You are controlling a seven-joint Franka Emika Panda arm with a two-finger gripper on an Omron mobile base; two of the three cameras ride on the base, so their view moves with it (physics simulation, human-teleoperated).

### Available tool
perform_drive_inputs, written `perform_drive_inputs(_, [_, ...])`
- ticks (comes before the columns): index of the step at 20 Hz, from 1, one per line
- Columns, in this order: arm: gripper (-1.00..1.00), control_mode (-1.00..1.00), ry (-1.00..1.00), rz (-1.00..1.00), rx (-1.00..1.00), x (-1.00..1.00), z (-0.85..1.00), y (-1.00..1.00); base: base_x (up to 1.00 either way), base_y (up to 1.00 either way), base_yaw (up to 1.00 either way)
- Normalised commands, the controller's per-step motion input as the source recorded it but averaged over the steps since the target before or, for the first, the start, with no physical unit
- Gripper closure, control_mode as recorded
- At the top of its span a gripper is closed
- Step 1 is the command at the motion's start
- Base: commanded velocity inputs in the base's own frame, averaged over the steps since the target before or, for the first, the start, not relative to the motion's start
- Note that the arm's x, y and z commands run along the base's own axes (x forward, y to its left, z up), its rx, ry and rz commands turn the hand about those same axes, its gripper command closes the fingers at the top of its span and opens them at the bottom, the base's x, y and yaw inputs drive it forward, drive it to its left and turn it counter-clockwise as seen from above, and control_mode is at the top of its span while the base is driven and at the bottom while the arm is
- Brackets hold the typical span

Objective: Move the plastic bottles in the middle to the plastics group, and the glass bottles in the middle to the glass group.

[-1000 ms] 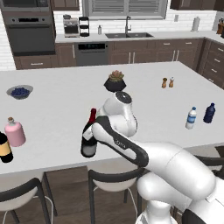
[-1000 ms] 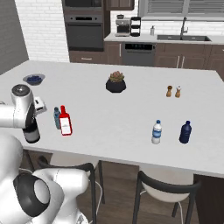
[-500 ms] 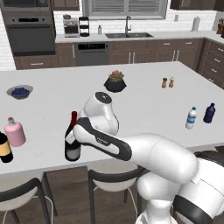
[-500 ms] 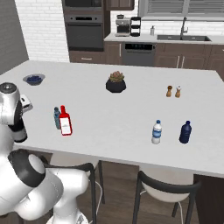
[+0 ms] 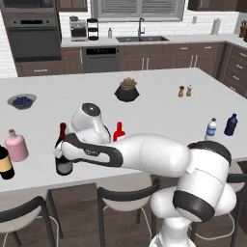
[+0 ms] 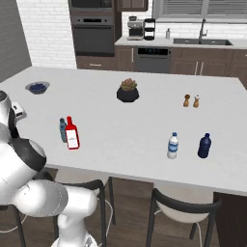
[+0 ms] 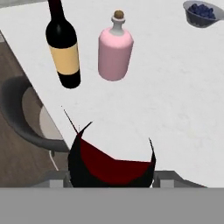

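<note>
My gripper (image 5: pixel 64 146) is shut on the tall dark wine bottle (image 5: pixel 61 150) with the red foil neck, holding it upright near the counter's front edge. In the hand view its red top (image 7: pixel 109 162) sits between the fingers. Just left of it stand the pink flask (image 5: pixel 17 146) (image 7: pixel 114 52) and the dark bottle with the yellowish label (image 5: pixel 5 163) (image 7: pixel 64 48). The flat red bottle (image 5: pixel 119 132) (image 6: pixel 72 135) stands mid-counter, with the small light-blue plastic bottle (image 6: pixel 62 130) beside it. At the far right are the clear water bottle (image 5: pixel 211 129) (image 6: pixel 172 145) and the navy bottle (image 5: pixel 231 124) (image 6: pixel 204 146).
A bowl of blueberries (image 5: pixel 21 100) (image 7: pixel 202 13) sits at the back left. A potted plant (image 5: pixel 127 90) and two shakers (image 5: pixel 185 90) stand toward the back. Dark stools (image 5: pixel 125 198) line the counter's front edge.
The arm has swung left along the counter's front with the wine bottle in its grip, away from the red bottle and closer to the pink flask.
</note>
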Motion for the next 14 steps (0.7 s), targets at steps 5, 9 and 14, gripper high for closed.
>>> perform_drive_inputs(5, [1.0, -1.0, 0.05, 0.0, -0.06, 0.52, 0.07, 0.66, 0.0, 0.0, 0.0])
perform_drive_inputs(9, [1.0, -1.0, 0.05, 0.0, -0.01, 0.31, 0.0, 0.44, 0.0, 0.0, 0.0])
perform_drive_inputs(14, [1.0, -1.0, 0.0, 0.01, 0.0, 0.13, -0.02, 0.36, 0.0, 0.0, 0.0])
